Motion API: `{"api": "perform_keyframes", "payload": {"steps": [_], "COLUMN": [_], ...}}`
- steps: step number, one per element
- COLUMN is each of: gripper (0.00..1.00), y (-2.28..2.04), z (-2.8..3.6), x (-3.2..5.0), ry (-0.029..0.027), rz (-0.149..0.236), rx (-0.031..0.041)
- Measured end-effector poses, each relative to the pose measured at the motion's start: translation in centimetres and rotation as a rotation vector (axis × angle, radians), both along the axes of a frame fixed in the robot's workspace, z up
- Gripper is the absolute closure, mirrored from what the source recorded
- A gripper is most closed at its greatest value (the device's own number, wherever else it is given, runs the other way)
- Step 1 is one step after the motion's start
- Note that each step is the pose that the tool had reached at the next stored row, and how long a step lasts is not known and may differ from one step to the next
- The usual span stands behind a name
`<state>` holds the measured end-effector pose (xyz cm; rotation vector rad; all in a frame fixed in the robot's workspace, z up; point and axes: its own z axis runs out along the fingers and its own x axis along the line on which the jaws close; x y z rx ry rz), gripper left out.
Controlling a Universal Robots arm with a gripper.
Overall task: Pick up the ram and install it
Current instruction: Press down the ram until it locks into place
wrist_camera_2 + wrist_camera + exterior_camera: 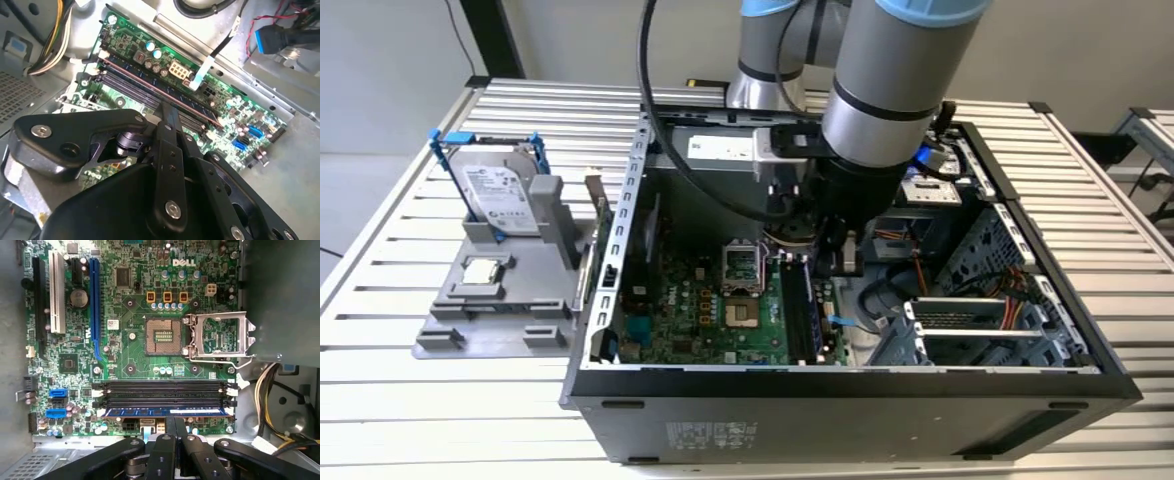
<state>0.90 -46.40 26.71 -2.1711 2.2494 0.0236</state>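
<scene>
The ram [167, 411], a long dark stick with a bluish label strip, stands on edge in one of the slots [165, 390], the one farthest from the socket [164, 333], and looks level along its length. The gripper [173, 426] sits directly over the stick's middle, its fingers [169, 116] drawn close together at the top edge; they do not pinch it, but whether they touch it cannot be told. Judged risk: uneven downward pressure could leave one end high, or flex the board [125, 300], if the end latches have not closed.
</scene>
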Motion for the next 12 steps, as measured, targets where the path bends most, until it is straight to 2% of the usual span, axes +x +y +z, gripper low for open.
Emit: {"api": "perform_keyframes", "payload": {"steps": [3,5,12], "gripper": [1.0,1.0,1.0], "y": [0.0,0.0,0.0], "z": [0.88,1.22,1.26], "x": [0.0,0.0,0.0], "ry": [0.0014,0.0034,0.0039], "rz": [0.0,0.0,0.0], "rx": [-0.0007,-0.0008,-0.0006]}}
